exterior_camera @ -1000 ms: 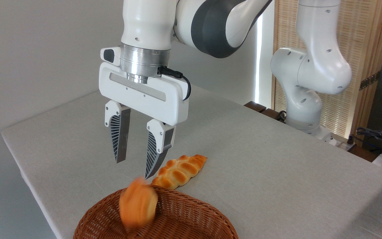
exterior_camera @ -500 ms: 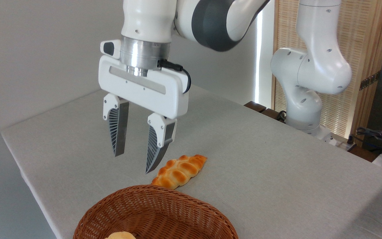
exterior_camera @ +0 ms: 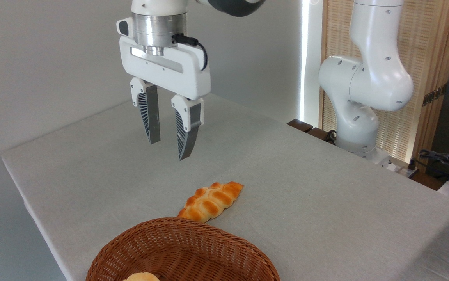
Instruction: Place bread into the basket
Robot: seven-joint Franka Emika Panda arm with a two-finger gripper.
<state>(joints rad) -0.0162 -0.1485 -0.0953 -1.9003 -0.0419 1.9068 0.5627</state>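
The reddish-brown wicker basket [exterior_camera: 216, 249] sits at the bottom edge of the view, cut off by the frame. Inside it, at the very bottom, only a pale sliver of the bread [exterior_camera: 141, 277] shows. My gripper [exterior_camera: 168, 150] hangs high above the table, well behind and above the basket, with its two ribbed fingers apart and nothing between them.
A flatter braided golden loaf [exterior_camera: 211, 201] lies on the grey table just behind the basket's rim. The arm's white base [exterior_camera: 359, 117] stands at the table's far right edge. Cables and dark items sit beyond the right edge.
The bread fell from below the open fingers into the basket and came to rest at its bottom. The gripper then rose and drew back from the basket, still open.
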